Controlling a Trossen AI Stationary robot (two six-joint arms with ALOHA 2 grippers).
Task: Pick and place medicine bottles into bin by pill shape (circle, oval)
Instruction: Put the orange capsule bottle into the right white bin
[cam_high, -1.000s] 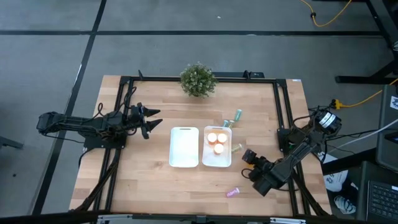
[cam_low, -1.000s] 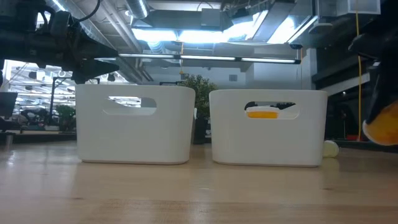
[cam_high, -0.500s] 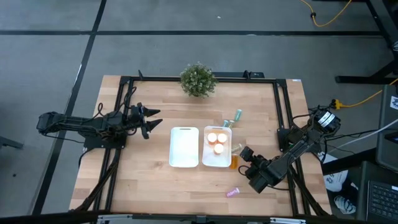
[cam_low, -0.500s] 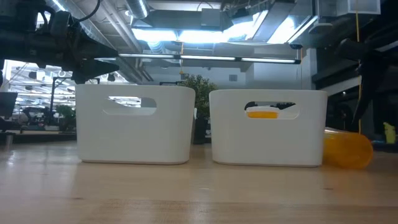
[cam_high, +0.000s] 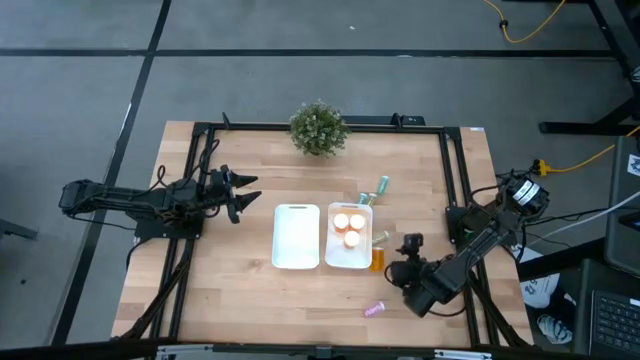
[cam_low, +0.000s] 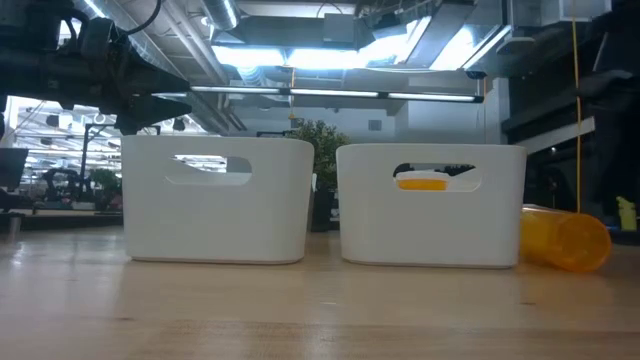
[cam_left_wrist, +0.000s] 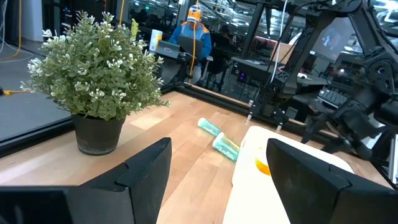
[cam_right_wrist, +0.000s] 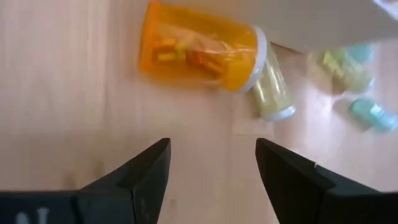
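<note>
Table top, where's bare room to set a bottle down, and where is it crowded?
Bare wood lies between the left hand and the left bin, and in front of both bins. Crowded: right of the right bin, where the orange bottle, teal bottles and open right hand sit.

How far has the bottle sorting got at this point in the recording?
Done: three orange bottles sit in the right bin; the left bin looks empty. In hand: nothing; the right gripper is open above an orange bottle lying on the table beside that bin. Left: that bottle, the green bottles, the pink one.
</note>
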